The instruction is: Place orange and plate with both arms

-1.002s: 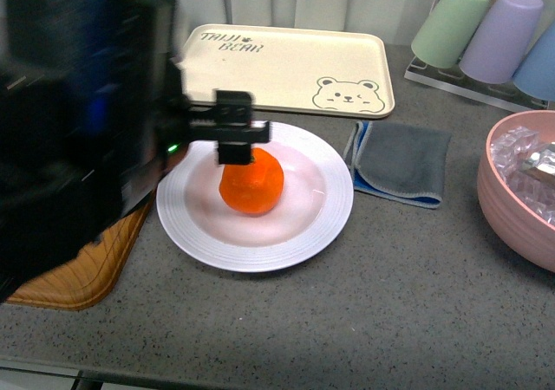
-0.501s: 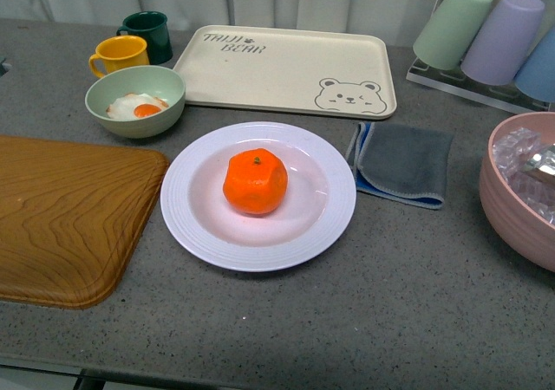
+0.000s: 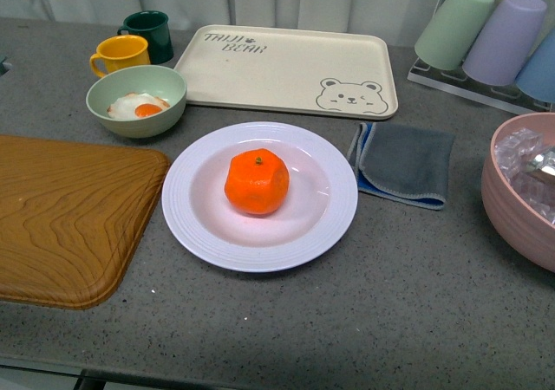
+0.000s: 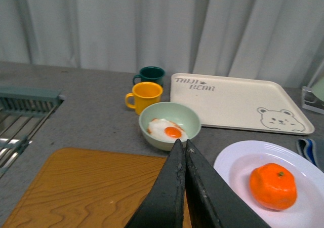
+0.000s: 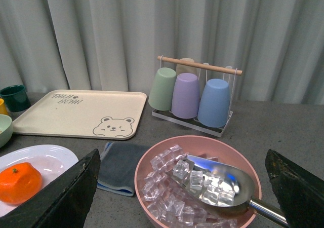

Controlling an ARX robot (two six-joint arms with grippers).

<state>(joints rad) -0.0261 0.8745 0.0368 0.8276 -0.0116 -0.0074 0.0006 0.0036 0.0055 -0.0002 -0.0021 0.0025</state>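
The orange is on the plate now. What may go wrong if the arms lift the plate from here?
The orange lies loose on the glossy plate; a tilt may roll it off.
The green bowl and grey cloth sit close to the rim; a slide may bump them.

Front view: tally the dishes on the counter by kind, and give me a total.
Mugs: 2 (yellow mug, dark green mug)
Bowls: 2 (mint bowl, pink bowl)
Trays: 2 (wooden tray, bear tray)
Cups: 3 (green cup, purple cup, blue cup)
Plates: 1 (plate)
Total: 10
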